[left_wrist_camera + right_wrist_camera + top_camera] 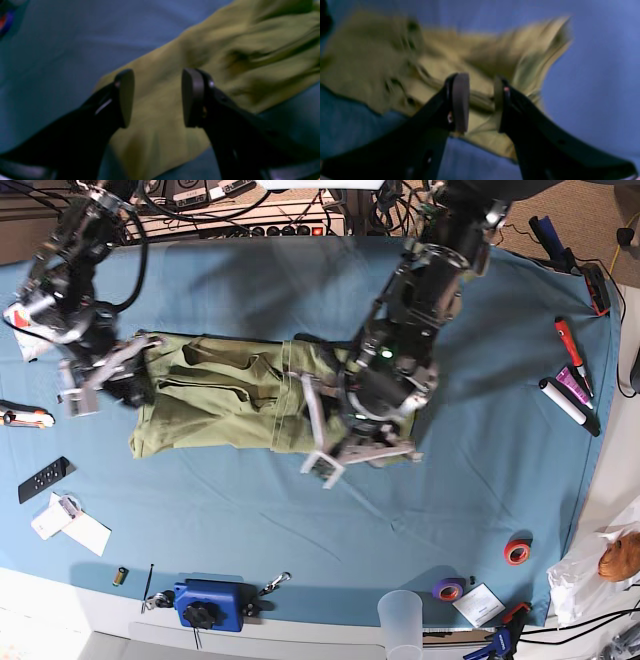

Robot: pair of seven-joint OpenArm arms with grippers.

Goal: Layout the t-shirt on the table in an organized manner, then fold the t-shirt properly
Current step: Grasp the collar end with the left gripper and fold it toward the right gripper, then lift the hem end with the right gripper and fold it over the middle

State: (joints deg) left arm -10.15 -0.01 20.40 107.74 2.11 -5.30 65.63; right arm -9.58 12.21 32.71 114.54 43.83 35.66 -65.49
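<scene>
Teal table (pixel 480 470) carries rumpled t-shirt (pixel 215 405) — left gripper (pixel 157 97) jaws spread, empty; right gripper (pixel 481 102) jaws apart, grasping nothing.

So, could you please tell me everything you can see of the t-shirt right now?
The t-shirt is plain olive-green, soft-looking cloth, lying bunched and creased in a rough band across the middle of the teal table. Folds and ridges run along it; it is not spread flat. The left claw hangs open over one end, holding nothing. The right claw sits at the other end, jaws apart; whether it touches the cloth is unclear.
</scene>
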